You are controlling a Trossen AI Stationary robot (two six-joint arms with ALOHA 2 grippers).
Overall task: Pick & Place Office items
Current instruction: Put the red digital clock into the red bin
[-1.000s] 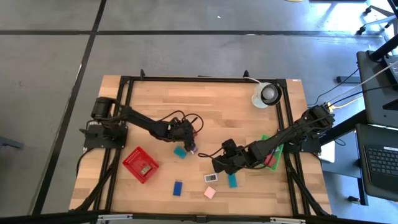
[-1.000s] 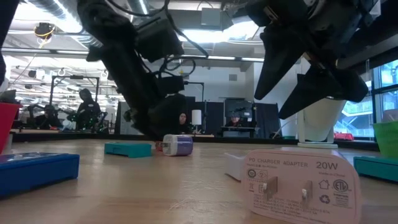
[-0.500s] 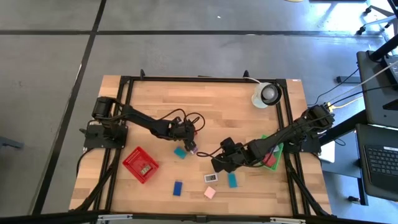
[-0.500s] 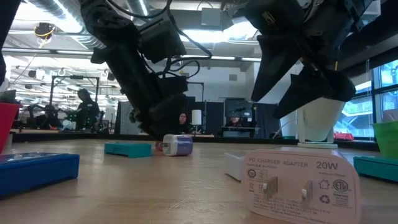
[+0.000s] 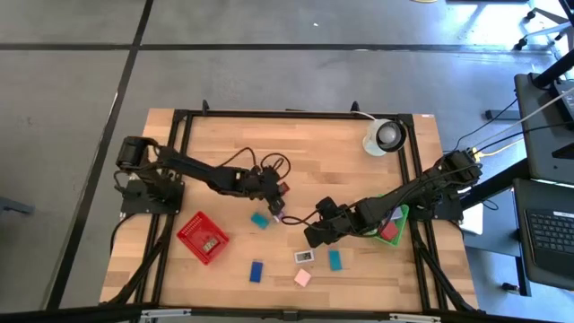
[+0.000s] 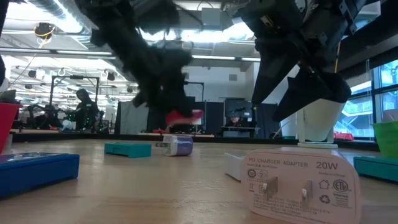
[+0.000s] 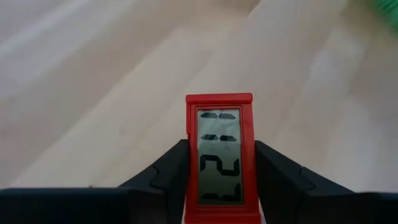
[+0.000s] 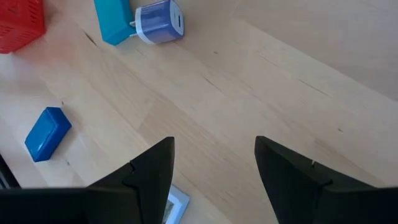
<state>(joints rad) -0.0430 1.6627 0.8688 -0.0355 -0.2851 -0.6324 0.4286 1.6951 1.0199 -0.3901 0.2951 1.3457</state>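
Left gripper (image 7: 219, 186): clamping a red timer (image 7: 219, 158) with an LCD face, fingers (image 7: 166, 171) pressing both long sides, lifted clear of the table (image 5: 314, 148)
Where that is: the timer (image 5: 283, 188) is hanging up-table and right of the red basket (image 5: 202, 237), with the teal block (image 5: 260, 219) lying between them
Right gripper (image 8: 214, 177): hovering empty with fingers spread apart, right of the red basket, near the white timer (image 5: 304, 256)
Other items: a lavender plug (image 8: 159, 21) is touching the teal block (image 8: 113, 21); a blue block (image 5: 256, 271) and a pink one (image 5: 303, 278) are lying below-right of the red basket
Doing it well: I'd judge the carry wants a level wrist and steady squeeze, since the timer is tall and narrow in the grip
Drop: centring over a basket before letting go looks wise
Watch: the arms are working close together
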